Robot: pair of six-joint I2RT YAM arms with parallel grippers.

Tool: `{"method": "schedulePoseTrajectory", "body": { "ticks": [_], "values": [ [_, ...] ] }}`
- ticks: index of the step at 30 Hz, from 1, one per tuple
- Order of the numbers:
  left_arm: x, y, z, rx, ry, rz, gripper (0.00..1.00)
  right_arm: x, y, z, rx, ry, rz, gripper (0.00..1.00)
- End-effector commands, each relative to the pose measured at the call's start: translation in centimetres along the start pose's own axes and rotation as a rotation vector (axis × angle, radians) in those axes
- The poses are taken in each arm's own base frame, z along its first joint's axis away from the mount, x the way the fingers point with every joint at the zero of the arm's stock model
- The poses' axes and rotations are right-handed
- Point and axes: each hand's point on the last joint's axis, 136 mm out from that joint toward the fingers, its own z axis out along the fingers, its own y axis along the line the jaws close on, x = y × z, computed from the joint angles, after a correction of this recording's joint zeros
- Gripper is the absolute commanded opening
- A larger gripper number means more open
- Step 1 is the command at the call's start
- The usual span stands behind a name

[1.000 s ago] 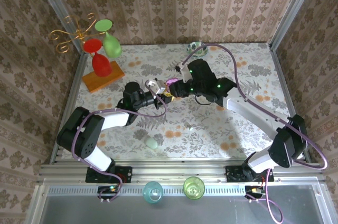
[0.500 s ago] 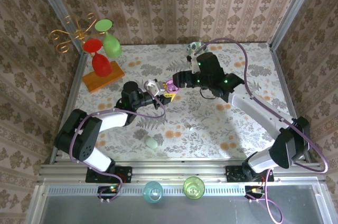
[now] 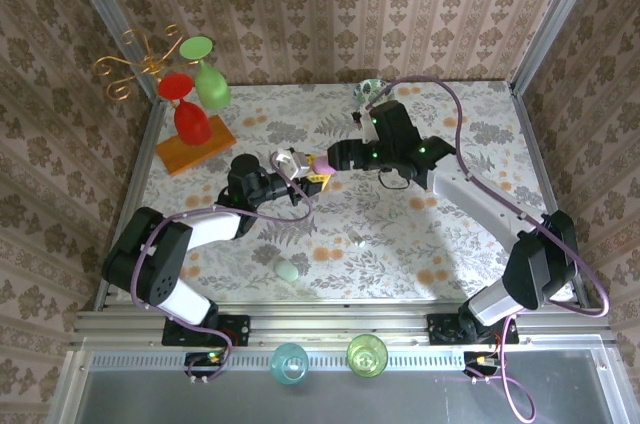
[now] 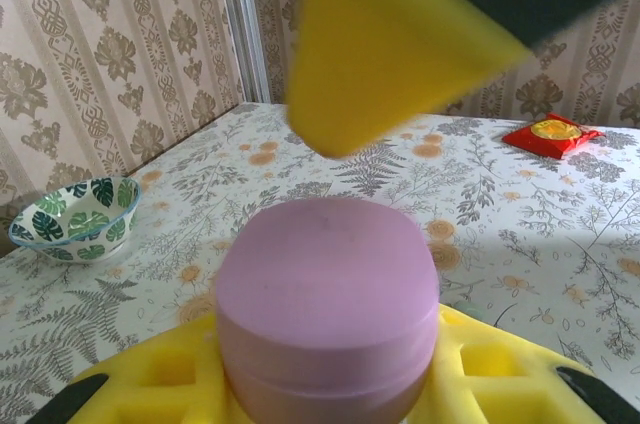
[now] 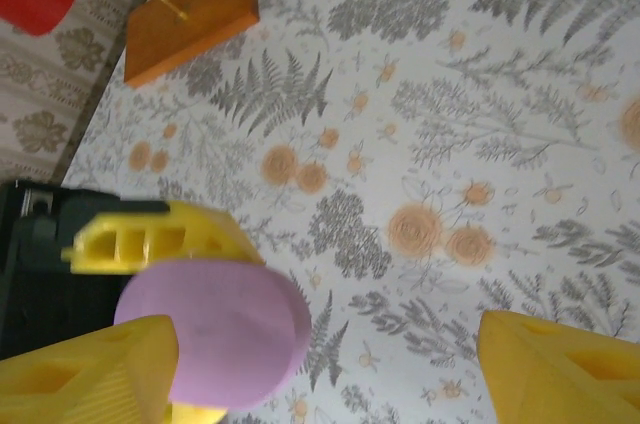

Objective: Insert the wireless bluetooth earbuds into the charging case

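Charging case (image 4: 325, 304), lilac, pebble-shaped, lid down: clamped in the left pincer (image 4: 325, 376) above the surface (image 3: 470, 134), with the right pincer (image 5: 325, 369) just beside it, spread wide and empty. Earbud (image 3: 357, 237), one tiny whitish bud: loose on the surface nearer the arm bases, well apart from both pincers. Probably featherlight, rigid, glossy and slip-prone; best nipped across its fattest part with the very fingertips.
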Motion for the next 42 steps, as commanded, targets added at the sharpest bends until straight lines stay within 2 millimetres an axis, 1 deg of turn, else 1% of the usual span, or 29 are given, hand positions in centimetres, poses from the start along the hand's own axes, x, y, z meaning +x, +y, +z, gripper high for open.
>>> {"method": "schedulePoseTrajectory", "body": {
  "ticks": [1,3,5,8,13,15,18,21,23,25,30,34,37,39,41,42],
  "values": [
    [-2.0,0.3,-0.1,-0.007,-0.056,0.029,0.17,-0.6,2.2,-2.0,-0.137,-0.053,0.003,0.8],
    [-2.3,0.3,-0.1,-0.006,-0.062,0.031,0.17,-0.7,2.6,-2.6,-0.19,-0.072,0.032,0.8],
    [-2.7,0.2,-0.1,-0.002,-0.077,0.033,0.17,-0.5,3.0,-2.5,-0.268,-0.064,0.088,0.8],
    [-3.6,0.1,-0.2,0.001,-0.11,0.026,0.17,-0.2,3.6,-2.6,-0.402,-0.042,0.207,0.8],
    [-5.0,0.1,-0.3,-0.004,-0.16,0.024,0.17,0.0,3.9,-2.6,-0.567,-0.032,0.391,0.79],
    [-5.1,0.0,-0.2,-0.003,-0.164,0.026,0.17,0.3,4.3,-2.3,-0.622,-0.021,0.422,0.79],
    [-5.4,-0.2,-0.1,0.008,-0.169,0.032,0.17,0.8,4.6,-1.6,-0.671,-0.01,0.461,0.76],
    [-5.5,-0.4,0.0,0.014,-0.172,0.036,0.17,0.5,5.1,-1.6,-0.73,-0.018,0.49,0.72],
    [-5.7,-0.6,0.0,0.02,-0.174,0.039,0.17,0.2,5.2,-1.6,-0.743,-0.025,0.502,0.69],
    [-5.8,-0.8,0.0,0.024,-0.175,0.041,0.17,0.0,5.3,-1.5,-0.745,-0.024,0.504,0.63],
    [-5.9,-1.0,0.1,0.03,-0.177,0.044,0.17,-0.2,5.5,-1.0,-0.763,-0.016,0.526,0.44],
    [-6.0,-1.0,0.1,0.029,-0.179,0.048,0.18,0.0,5.3,-0.6,-0.764,-0.006,0.537,0.32],
    [-5.8,-0.9,0.1,0.027,-0.173,0.046,0.19,0.1,5.2,-0.5,-0.762,-0.006,0.534,0.24],
    [-5.7,-0.9,0.1,0.026,-0.168,0.05,0.22,0.0,5.0,-0.5,-0.756,-0.009,0.532,0.21],
    [-5.5,-0.9,0.1,0.024,-0.16,0.051,0.26,-0.1,4.6,-0.4,-0.739,-0.018,0.533,0.19],
    [-5.3,-0.8,0.1,0.022,-0.154,0.049,0.33,-0.1,4.2,-0.4,-0.722,-0.028,0.534,0.19]
  ]
}}
